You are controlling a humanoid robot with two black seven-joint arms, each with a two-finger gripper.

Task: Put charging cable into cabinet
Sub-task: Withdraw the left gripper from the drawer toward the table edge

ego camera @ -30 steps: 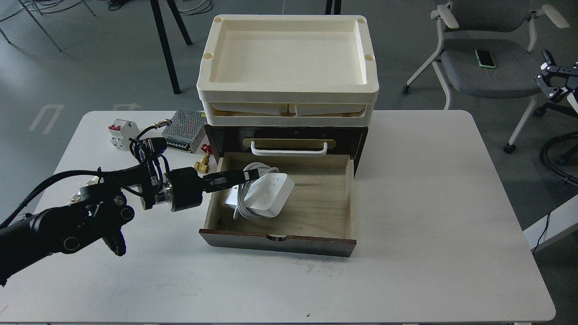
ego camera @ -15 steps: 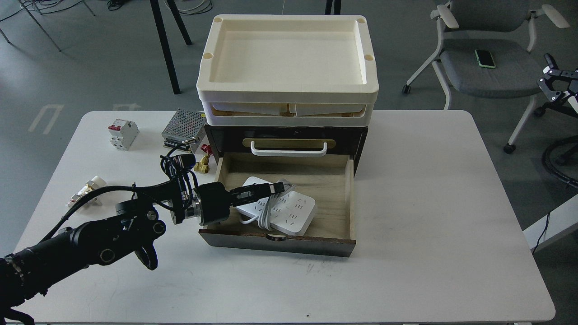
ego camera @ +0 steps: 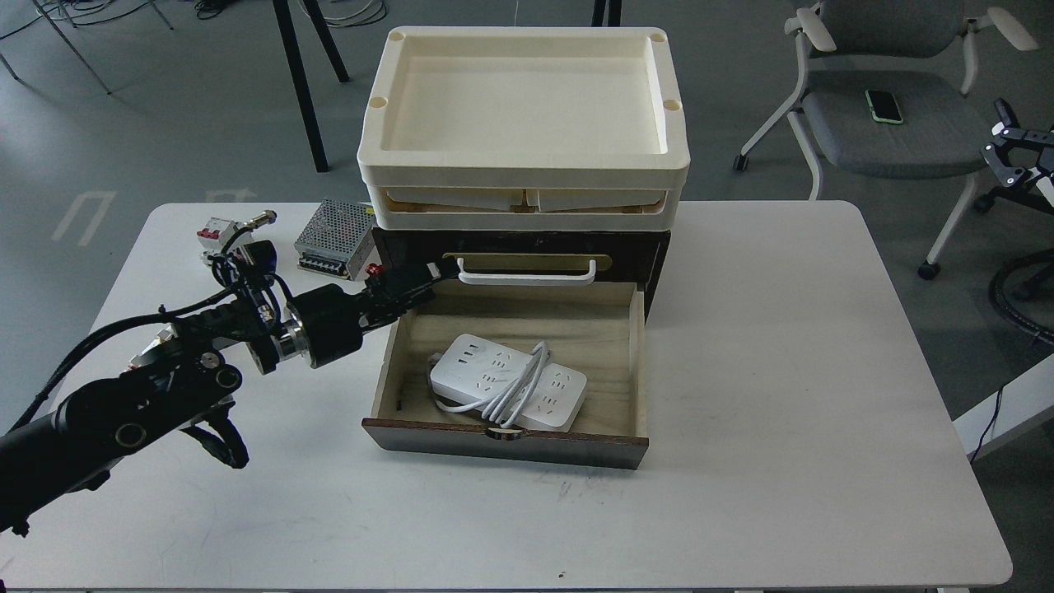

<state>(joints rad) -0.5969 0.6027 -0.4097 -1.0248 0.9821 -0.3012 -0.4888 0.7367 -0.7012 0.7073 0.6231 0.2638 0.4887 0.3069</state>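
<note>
The charging cable (ego camera: 494,377), a white flat power strip with its thick white cord looped over its middle, lies flat in the open lower drawer (ego camera: 632,346) of the dark brown cabinet (ego camera: 655,255), towards the front left. My left gripper (ego camera: 424,282) is above the drawer's back left corner, just left of the white bar handle (ego camera: 527,276). It is apart from the strip, its fingers look parted, and it holds nothing. My right gripper (ego camera: 1011,147) shows small at the far right edge, off the table.
Two stacked cream plastic trays (ego camera: 523,177) stand on the cabinet. A perforated metal box (ego camera: 333,239) and a white-and-red circuit breaker (ego camera: 216,235) lie at the back left, partly behind my left arm. A small white part (ego camera: 152,350) lies at the left. A chair (ego camera: 885,115) stands behind the right side.
My left gripper lowered the power strip into the drawer, let it go, and pulled back up and left to the drawer's back corner. The strip now lies flat.
</note>
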